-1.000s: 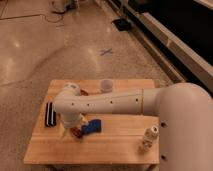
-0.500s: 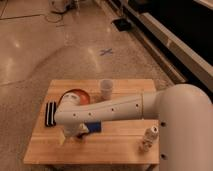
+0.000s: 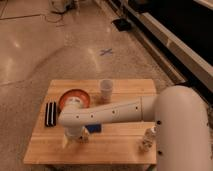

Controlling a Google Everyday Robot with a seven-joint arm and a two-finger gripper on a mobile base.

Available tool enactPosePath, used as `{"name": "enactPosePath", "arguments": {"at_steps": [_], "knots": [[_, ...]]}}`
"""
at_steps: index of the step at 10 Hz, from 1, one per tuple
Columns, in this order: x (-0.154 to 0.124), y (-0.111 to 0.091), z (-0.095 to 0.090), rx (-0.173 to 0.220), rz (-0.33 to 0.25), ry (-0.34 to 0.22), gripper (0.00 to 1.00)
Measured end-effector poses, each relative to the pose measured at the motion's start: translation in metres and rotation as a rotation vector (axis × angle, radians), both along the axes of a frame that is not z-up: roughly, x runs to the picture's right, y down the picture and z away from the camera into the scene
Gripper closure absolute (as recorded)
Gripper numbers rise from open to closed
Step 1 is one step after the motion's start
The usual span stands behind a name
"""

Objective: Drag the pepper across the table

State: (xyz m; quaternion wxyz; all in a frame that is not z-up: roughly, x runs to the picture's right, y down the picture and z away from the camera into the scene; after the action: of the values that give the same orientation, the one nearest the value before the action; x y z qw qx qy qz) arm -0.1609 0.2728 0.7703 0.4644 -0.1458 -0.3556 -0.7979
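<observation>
Gripper (image 3: 76,134) down on the square light-wood plank table (image 3: 120,149), front-left, near the left edge; it's wide open and empty. Small dark red pepper: we can't make it out, white robot arm (image 3: 110,112) covers that spot. Bare wood runs along the front edge toward the small white bottle (image 3: 147,140).

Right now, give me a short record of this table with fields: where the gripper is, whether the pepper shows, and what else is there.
gripper: low over the table, near-left part, beside the blue sponge
pepper: not visible, possibly hidden under the arm
far side: orange bowl, pale cup
left edge: black ridged object
near right: small white bottle
</observation>
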Motion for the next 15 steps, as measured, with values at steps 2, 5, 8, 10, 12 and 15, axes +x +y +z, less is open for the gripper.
{"name": "enactPosePath", "arguments": {"at_steps": [2,5,8,10,12,15], "knots": [[0.003,0.001,0.005,-0.006,-0.001,0.007,0.48],[0.005,-0.007,0.008,-0.008,0.019,0.022,0.79],[0.023,-0.020,0.008,0.001,0.021,0.047,1.00],[0.041,-0.020,0.008,0.002,0.000,0.053,1.00],[0.055,-0.018,0.007,0.008,-0.018,0.028,1.00],[0.076,-0.016,0.004,0.040,-0.058,-0.055,1.00]]}}
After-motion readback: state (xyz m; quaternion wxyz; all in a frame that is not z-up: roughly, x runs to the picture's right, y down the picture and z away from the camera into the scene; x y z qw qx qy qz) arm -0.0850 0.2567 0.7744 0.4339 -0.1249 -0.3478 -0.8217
